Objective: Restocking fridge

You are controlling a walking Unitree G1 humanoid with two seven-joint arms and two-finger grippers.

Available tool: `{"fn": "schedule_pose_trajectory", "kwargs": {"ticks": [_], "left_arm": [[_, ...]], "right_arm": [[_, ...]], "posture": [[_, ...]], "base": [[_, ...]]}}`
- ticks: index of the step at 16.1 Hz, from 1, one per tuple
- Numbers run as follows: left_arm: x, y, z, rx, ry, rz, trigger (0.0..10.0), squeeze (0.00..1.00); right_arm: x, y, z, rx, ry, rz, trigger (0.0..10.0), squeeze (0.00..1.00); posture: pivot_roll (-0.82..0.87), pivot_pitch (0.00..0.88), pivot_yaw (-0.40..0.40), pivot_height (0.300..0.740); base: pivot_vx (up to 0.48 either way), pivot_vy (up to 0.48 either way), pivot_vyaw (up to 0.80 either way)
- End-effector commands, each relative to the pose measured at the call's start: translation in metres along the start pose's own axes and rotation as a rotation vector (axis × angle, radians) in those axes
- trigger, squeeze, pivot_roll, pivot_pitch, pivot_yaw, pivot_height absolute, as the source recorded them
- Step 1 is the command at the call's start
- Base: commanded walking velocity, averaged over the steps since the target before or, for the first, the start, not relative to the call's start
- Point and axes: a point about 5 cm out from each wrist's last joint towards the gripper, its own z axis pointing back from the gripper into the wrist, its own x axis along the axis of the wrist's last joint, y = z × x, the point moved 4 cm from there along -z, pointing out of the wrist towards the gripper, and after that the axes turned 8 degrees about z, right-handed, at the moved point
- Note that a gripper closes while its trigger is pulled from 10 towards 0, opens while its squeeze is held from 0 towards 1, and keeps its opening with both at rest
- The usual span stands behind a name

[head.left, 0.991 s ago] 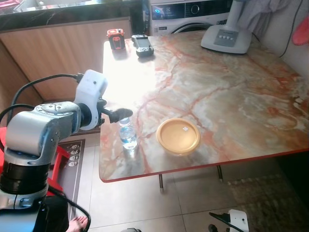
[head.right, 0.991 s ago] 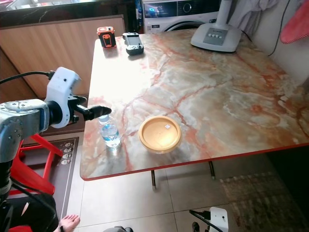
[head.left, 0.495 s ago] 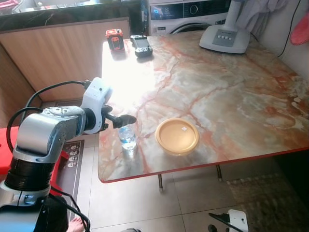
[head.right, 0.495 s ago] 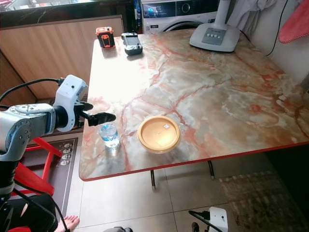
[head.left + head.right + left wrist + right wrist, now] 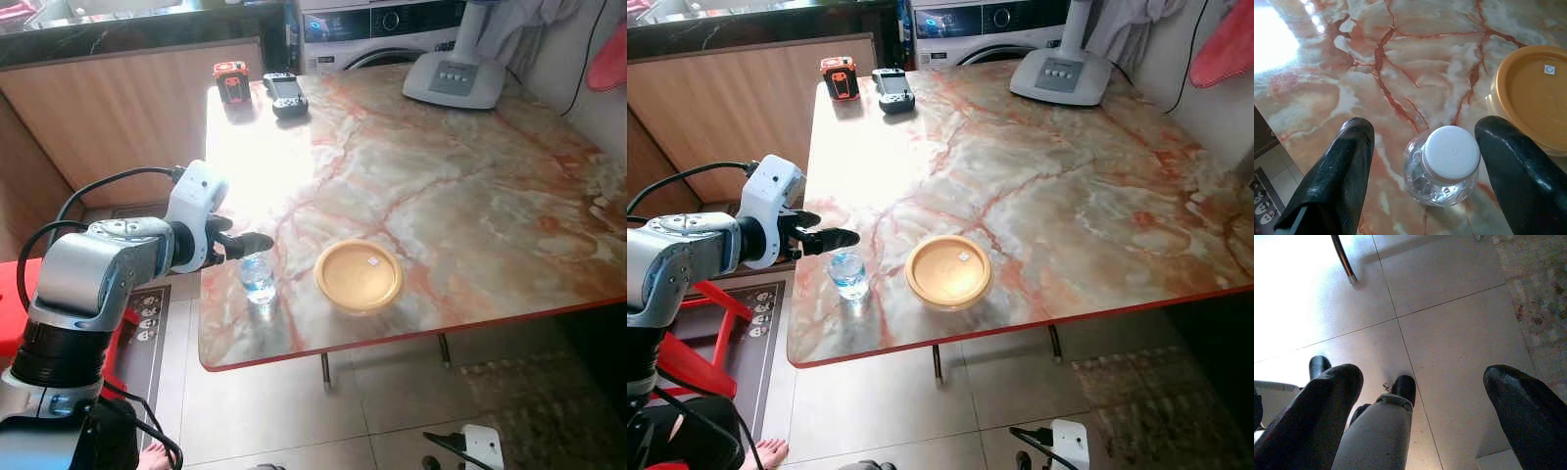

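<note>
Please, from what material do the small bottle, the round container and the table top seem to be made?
Bottle: clear, glossy plastic, likely; the table shows through it, and the ribbed white cap looks matte plastic.
Container: clear plastic, probably, with a smooth, slightly shiny, opaque yellow-orange lid.
Table top: polished marble or a marble-look slab; red-brown veins and strong window glare. Which one, I cannot tell.

No word, brand or number can be read anywhere. The yellow lid (image 5: pixel 1535 93) carries a small white sticker (image 5: pixel 1549 69) toward its 2 o'clock edge, with a mark like a circle or letter C, too small to tell. The washing machine (image 5: pixel 387 22) panel shows a lit display, illegible.
</note>
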Motion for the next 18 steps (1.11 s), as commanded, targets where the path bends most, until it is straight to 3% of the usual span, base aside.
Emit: {"fn": "schedule_pose_trajectory", "kwargs": {"ticks": [1,5,6,8,9,18], "left_arm": [[-0.0046,-0.001,-0.0013,-0.013,0.012,-0.005,10.0,0.0],[-0.0098,-0.0047,-0.0023,-0.037,0.029,0.005,10.0,0.0],[-0.0119,-0.0053,-0.0029,-0.039,0.033,-0.001,9.4,0.0],[-0.0098,-0.0034,-0.0028,-0.027,0.025,-0.009,1.3,0.0],[-0.0082,-0.0042,-0.0022,-0.034,0.022,-0.013,0.0,0.0],[-0.0068,-0.009,-0.001,-0.048,0.012,-0.037,0.0,0.0]], "right_arm": [[-0.0065,0.0004,0.001,0.007,0.023,0.003,10.0,0.0],[-0.0072,0.0009,0.0011,0.01,0.025,0.008,10.0,0.0],[-0.0073,0.001,0.0011,0.01,0.024,0.009,10.0,0.0],[-0.0071,0.0012,0.0011,0.012,0.022,0.01,10.0,0.0],[-0.0071,0.0011,0.0011,0.013,0.022,0.011,10.0,0.0],[-0.0073,0.0016,0.0013,0.022,0.022,0.019,10.0,0.0]], "posture": [[0.21,0.031,0.039,0.74],[0.22,0.035,0.041,0.74],[0.21,0.035,0.041,0.74],[0.21,0.035,0.04,0.74],[0.21,0.035,0.04,0.74],[0.22,0.036,0.039,0.74]], "base": [[0.0,0.0,0.0],[0.0,0.0,0.0],[0.0,0.0,0.0],[0.0,0.0,0.0],[0.0,0.0,0.0],[0.0,0.0,0.0]]}}
